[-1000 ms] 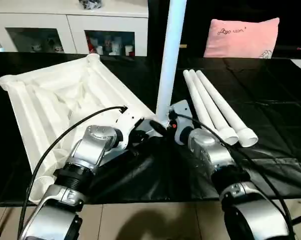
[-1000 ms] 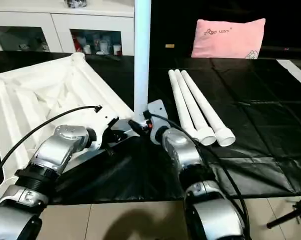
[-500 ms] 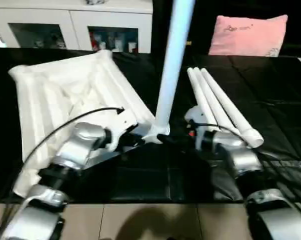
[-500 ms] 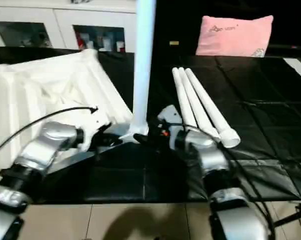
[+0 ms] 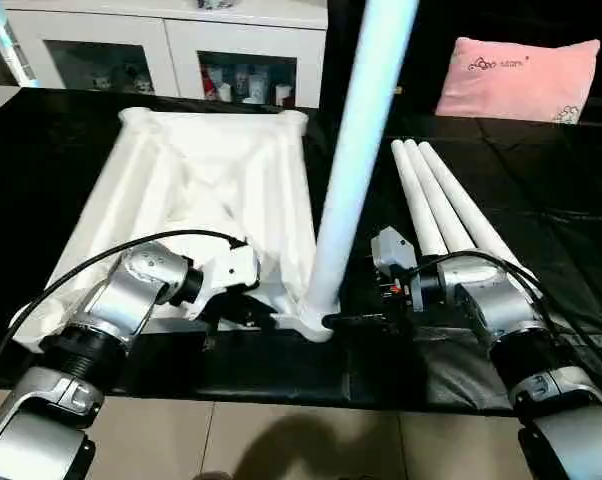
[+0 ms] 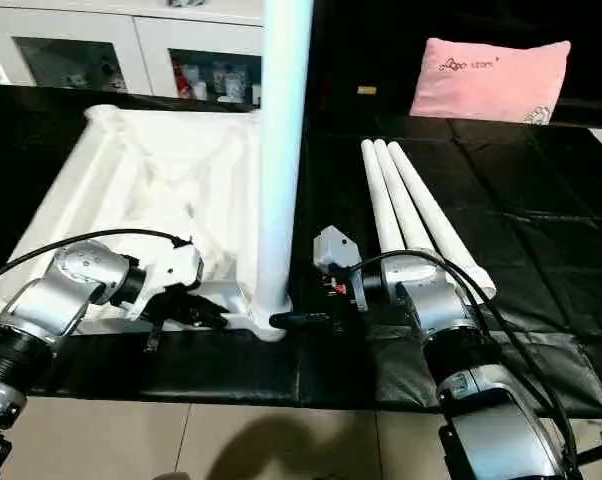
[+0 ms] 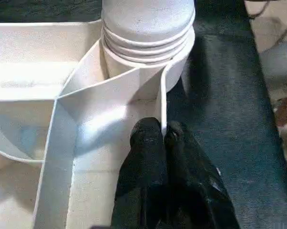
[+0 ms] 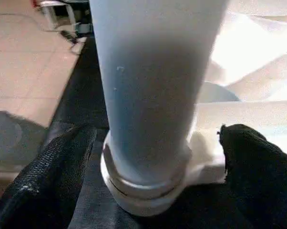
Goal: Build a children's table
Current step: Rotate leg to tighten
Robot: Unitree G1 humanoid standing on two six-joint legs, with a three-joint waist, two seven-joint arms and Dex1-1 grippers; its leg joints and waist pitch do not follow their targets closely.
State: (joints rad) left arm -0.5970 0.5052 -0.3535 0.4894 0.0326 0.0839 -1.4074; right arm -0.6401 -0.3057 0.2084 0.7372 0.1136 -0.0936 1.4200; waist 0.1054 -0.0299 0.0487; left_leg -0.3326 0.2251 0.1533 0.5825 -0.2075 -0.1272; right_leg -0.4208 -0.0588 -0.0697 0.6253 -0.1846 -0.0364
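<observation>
A black-covered tabletop carries the work, with a white cabinet with glass doors behind it and a pink pillow at the far right edge. The children's table lies upside down on the left half of the black cover, its ribbed underside facing up and its rim resting on the cloth. One white leg stands upright in the near right corner socket, its ridged end seated inside the round collar. Three more legs lie side by side, touching one another, on the cloth to the right of the upturned top, their open ends toward the robot.

The left tool reaches in from the left at the near rim. Its two black fingers are pressed together, pinching the thin upright wall of the rim just beside the socket. The right tool comes in low from the right, a little above the cloth. Its fingers are spread wide, one on either side of the standing leg's base, and neither touches the leg; it has hold of nothing.
</observation>
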